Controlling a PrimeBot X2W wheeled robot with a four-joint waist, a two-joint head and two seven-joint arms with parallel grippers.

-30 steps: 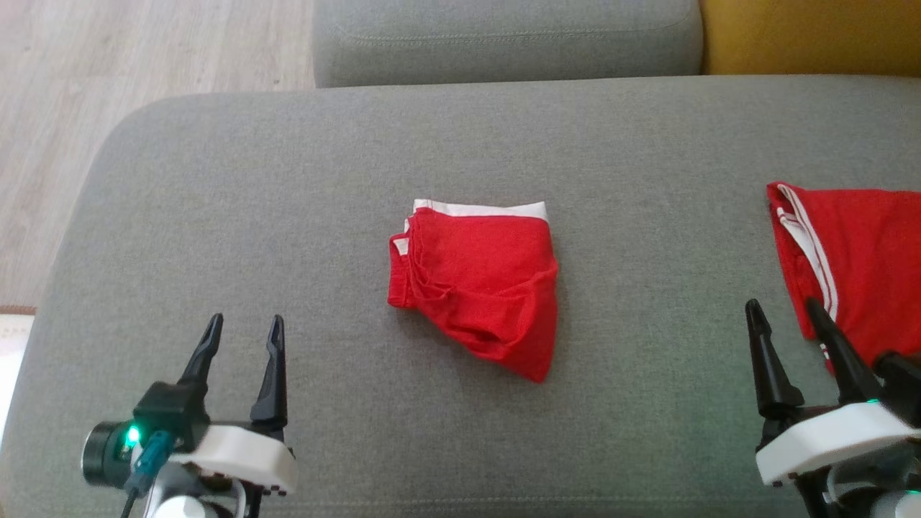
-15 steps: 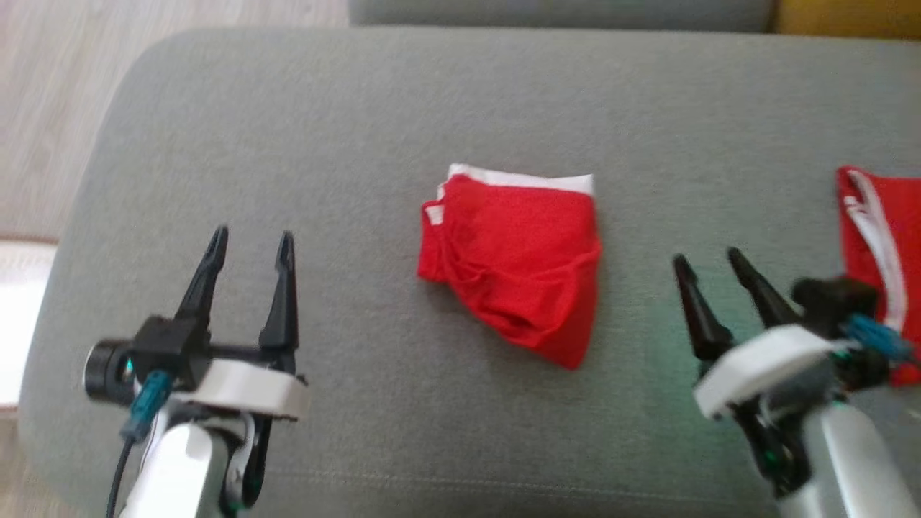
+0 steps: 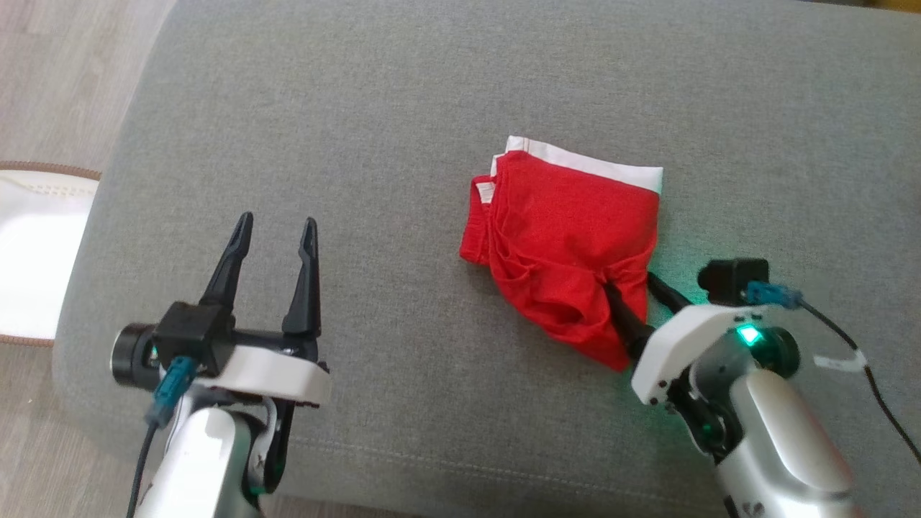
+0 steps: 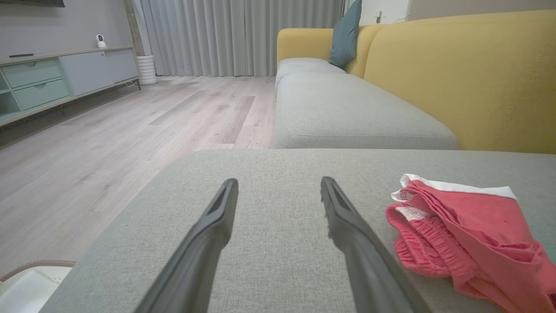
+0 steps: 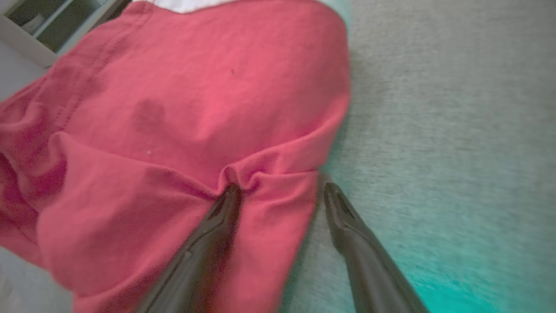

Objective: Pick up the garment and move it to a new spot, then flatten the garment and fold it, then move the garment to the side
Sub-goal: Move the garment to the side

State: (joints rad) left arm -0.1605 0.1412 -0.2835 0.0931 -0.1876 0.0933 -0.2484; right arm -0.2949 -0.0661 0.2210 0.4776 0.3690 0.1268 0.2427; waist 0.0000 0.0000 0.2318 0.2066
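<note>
The garment (image 5: pixel 173 108) is blurred and cut off at the top, left and bottom edges of the right wrist view, and cropped at the right of the left wrist view. A pale object (image 3: pixel 29 252) is cut by the head view's left edge

Head view looks steeply down on the grey cushion (image 3: pixel 403 144). Left wrist view skims low across it, red garment (image 4: pixel 469 234) at four o'clock. Right wrist view presses close on that garment, shared by all three
</note>
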